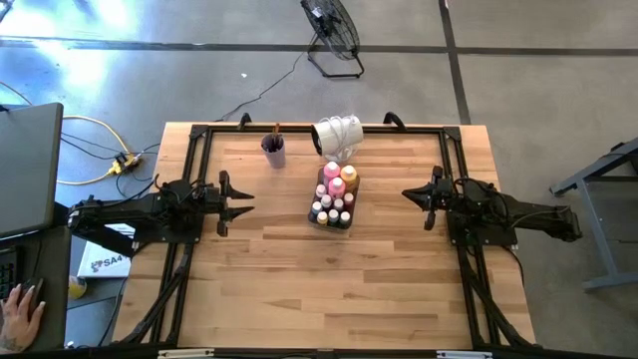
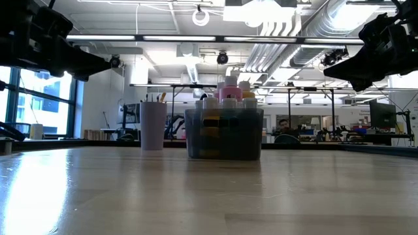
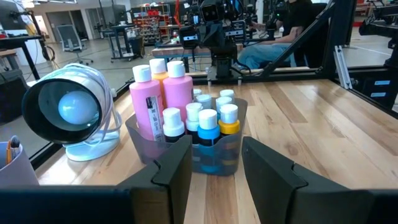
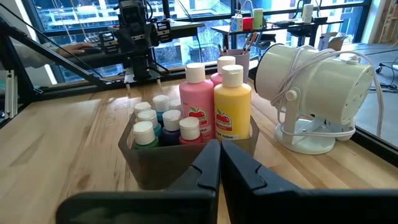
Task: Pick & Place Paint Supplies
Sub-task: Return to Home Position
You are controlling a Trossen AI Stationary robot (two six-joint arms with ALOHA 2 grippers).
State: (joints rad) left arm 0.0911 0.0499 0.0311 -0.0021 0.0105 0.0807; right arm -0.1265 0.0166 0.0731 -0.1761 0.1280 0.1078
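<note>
**A:** Where are the pincers?

**B:** The left pincer [image 1: 242, 204] hangs over the bench's [image 1: 299, 289] left side. It is released, with its fingers [image 3: 174, 174] spread and nothing between them. The right pincer [image 1: 411, 194] hangs over the right side, clenched on nothing, its fingers pressed together.

**A:** And the paint supplies?

**B:** They sit between the two pincers, well apart from both. The bottles [image 1: 332, 197] stand packed in the tray [image 2: 224, 147] at mid-bench. The pink bottle [image 1: 332, 172] and orange bottle [image 1: 350, 177] are at its far end, and the small bottles [image 1: 329, 211] are nearer. The brushes [image 1: 276, 131] stand in the cup [image 1: 273, 152], left of the tray and toward the far edge. A white lamp [image 1: 337, 135] sits just behind the tray.

**A:** What about the surface and the room?

**B:** The bench is pale wooden planks with a black frame [image 1: 194, 179] round it. The floor [image 1: 558, 60] is grey concrete, with a fan [image 1: 332, 30] beyond the bench.

**A:** Does any view add something the others lack?

**B:** The high and right wrist views show a hand [image 1: 20, 304] at a dark desk, off to the left. The low view shows both arms held above the bench, with windows and ceiling ducts behind. The left wrist view shows a seated person [image 3: 280, 37] past the far side.
</note>
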